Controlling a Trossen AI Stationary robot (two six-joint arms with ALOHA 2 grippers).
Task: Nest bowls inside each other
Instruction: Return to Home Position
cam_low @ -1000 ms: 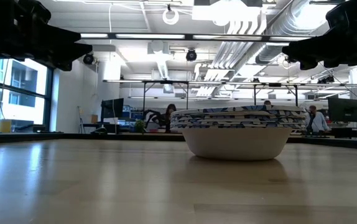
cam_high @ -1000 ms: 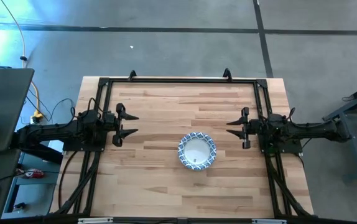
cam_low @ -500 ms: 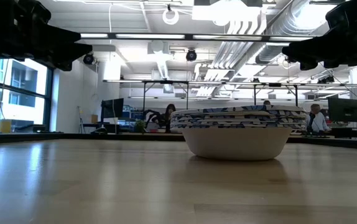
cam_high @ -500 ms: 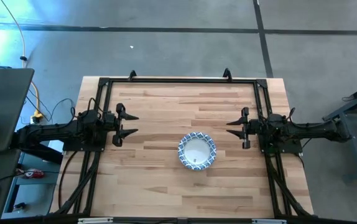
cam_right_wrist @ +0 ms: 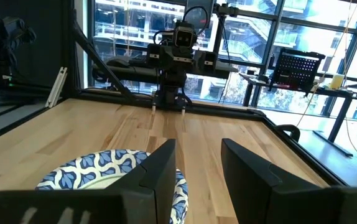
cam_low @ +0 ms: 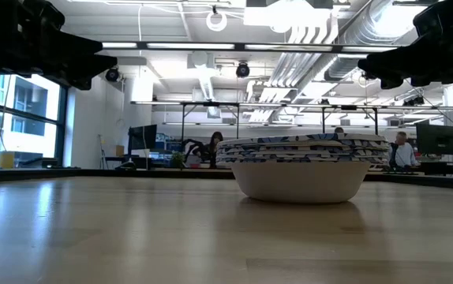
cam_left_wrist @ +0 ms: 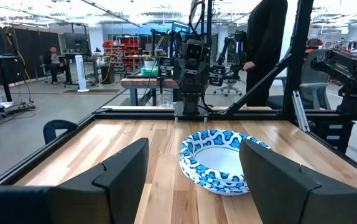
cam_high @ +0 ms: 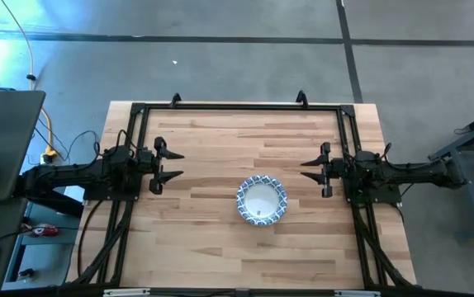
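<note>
One stack held every bowl in view: the bowls (cam_high: 262,200) sat nested about the middle of the table (cam_high: 220,256). The left gripper (cam_high: 173,164) hung near the left edge and the right gripper (cam_high: 305,170) near the right edge, each with fingers spread and empty. Nesting looked finished. The step in hand seemed to be homing, and the next move likely called only for parking both arms clear.

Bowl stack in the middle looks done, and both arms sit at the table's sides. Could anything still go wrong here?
Little, probably. In the low view the stack shows rims that look slightly uneven, so a bump to the table might shift the upper bowls. The stack also stands between the left arm and right arm, both with open, empty jaws; a low inward sweep could hit it.
</note>
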